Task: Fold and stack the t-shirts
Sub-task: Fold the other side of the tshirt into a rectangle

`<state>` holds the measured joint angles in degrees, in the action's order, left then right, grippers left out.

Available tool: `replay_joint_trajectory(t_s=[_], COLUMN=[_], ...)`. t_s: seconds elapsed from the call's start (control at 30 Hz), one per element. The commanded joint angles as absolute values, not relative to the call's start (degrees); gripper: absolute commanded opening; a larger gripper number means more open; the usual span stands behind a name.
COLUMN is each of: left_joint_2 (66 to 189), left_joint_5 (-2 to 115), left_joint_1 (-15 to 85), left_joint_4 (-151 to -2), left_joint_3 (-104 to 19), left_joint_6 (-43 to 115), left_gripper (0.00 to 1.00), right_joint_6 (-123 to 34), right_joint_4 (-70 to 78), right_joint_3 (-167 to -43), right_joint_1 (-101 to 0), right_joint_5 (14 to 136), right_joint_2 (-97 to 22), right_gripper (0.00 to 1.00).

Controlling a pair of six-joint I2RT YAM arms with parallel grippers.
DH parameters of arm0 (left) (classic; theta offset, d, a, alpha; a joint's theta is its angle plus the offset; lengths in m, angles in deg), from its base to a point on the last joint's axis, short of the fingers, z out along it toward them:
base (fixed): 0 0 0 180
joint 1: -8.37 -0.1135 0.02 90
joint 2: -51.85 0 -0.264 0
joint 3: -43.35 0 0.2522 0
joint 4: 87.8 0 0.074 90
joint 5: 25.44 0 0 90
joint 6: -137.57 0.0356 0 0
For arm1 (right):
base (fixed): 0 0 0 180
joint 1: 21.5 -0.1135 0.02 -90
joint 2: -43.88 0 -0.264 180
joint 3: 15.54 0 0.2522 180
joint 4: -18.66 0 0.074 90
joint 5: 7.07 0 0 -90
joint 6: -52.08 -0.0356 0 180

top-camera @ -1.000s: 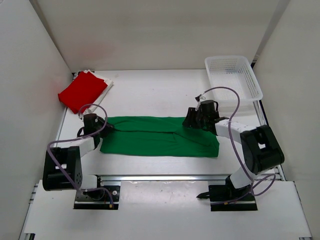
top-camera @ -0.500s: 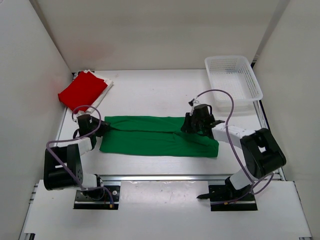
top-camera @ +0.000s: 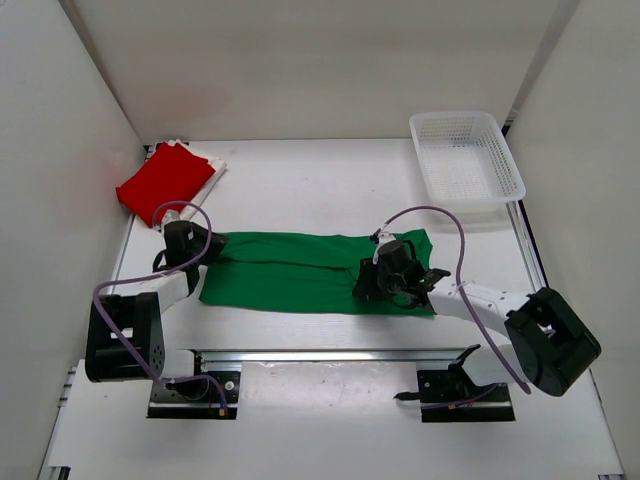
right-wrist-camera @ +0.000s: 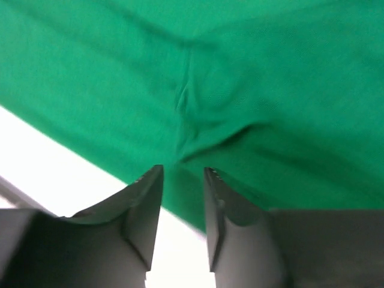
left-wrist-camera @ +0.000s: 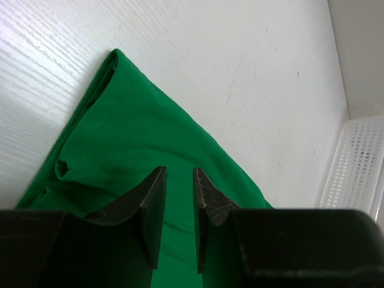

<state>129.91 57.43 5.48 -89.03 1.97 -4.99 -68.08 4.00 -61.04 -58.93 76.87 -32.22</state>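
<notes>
Lying flat on the table, the green t-shirt is folded into a long band running L-R, near the front edge. The L gripper sits at its left end, jaws a narrow gap apart w/ green cloth showing between them; can't tell if any is pinched. The R gripper is low over the band's right part by the near hem, jaws apart, tips at a pucker in the cloth. Back-left corner: red t-shirt folded atop the white t-shirt. Back-right: white lattice basket, a small gap behind the green t-shirt's right end.
</notes>
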Motion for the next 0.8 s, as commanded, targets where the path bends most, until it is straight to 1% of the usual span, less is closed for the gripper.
replay_joint_trajectory(t_s=[0.0,0.07,0.1,0.13,0.17,0.23,0.27,0.33,0.47,0.57,0.67,0.77], left_joint_2=[129.63,130.07,130.42,130.6,131.3,132.61,134.19,136.47,140.0,140.96,142.11,143.52], left_joint_5=[58.85,58.68,58.94,59.55,60.08,61.48,61.84,61.93,59.47,58.33,57.36,56.22], left_joint_1=[5.82,5.82,5.74,6.0,6.7,7.14,7.23,7.06,5.74,4.95,3.72,3.01], left_joint_4=[-88.9,-88.37,-88.2,-88.37,-88.37,-87.14,-86.79,-86.0,-85.82,-86.43,-86.97,-86.27], left_joint_3=[-0.64,-0.91,-1.43,-1.35,-1.7,-3.01,-3.63,-4.59,-5.57,-5.92,-5.83,-7.41], left_joint_6=[-3.94,-3.67,-3.24,-3.06,-2.8,-1.74,-1.22,-0.68,-0.95,-0.95,-1.91,-2.01], left_gripper=[0.35,0.35,0.35,0.34,0.35,0.33,0.35,0.34,0.33,0.33,0.32,0.31], right_joint_6=[-70.71,-69.05,-68.34,-67.81,-67.02,-65.01,-64.39,-62.98,-62.79,-62.45,-62.27,-63.06], right_joint_4=[5.08,4.99,3.68,3.32,4.54,6.64,6.83,7.36,7.36,8.24,7.1,5.17], right_joint_3=[-61.72,-62.52,-62.87,-63.22,-63.31,-63.4,-64.18,-65.5,-67.7,-65.52,-62.88,-58.58], right_joint_1=[-60.87,-60.35,-59.57,-58.6,-56.68,-51.94,-50.78,-45.6,-40.05,-40.13,-41.36,-44.51], right_joint_5=[75.37,76.25,76.6,76.95,77.04,77.3,77.22,77.66,73.1,71.95,70.98,71.94], right_joint_2=[-29.07,-26.54,-26.0,-25.39,-25.03,-26.07,-28.0,-30.46,-37.23,-38.2,-36.37,-30.23], right_gripper=[0.33,0.33,0.3,0.22,0.17,0.09,0.05,0.04,0.0,0.0,0.0,0.01])
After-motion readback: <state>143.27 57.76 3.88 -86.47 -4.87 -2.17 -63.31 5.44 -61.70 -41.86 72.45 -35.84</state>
